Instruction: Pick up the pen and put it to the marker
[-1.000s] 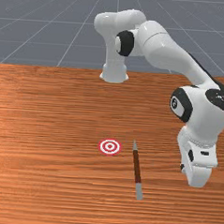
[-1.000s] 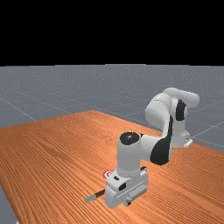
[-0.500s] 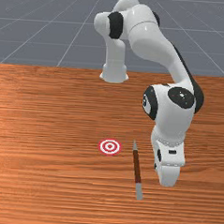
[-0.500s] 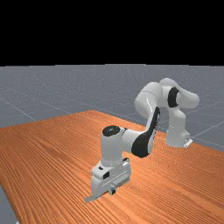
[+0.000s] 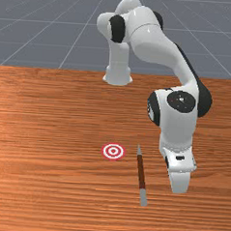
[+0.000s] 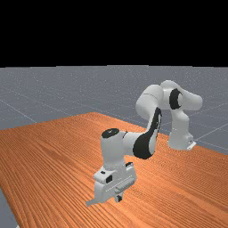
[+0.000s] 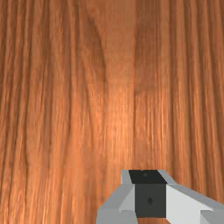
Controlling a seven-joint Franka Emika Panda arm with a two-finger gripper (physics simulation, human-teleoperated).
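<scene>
Front view, left to right: red-and-white marker (image 5: 113,151) unmoved; pen (image 5: 141,171) unmoved too, flat on the worktop (image 5: 45,181) near it. My end effector (image 7: 148,176), right of both, has swung in towards the pen over the last second, then drifted slightly back out. Pickup still ahead, I judge. Fingertips together, nothing held; they'll need parting. Arm (image 5: 156,42) reaches out bent, hand pointing down, lower end leaning right.

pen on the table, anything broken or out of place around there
Nothing stands out: the pen lies flat and looks whole, and the red-and-white bullseye marker lies flat near its pointed tip.
</scene>
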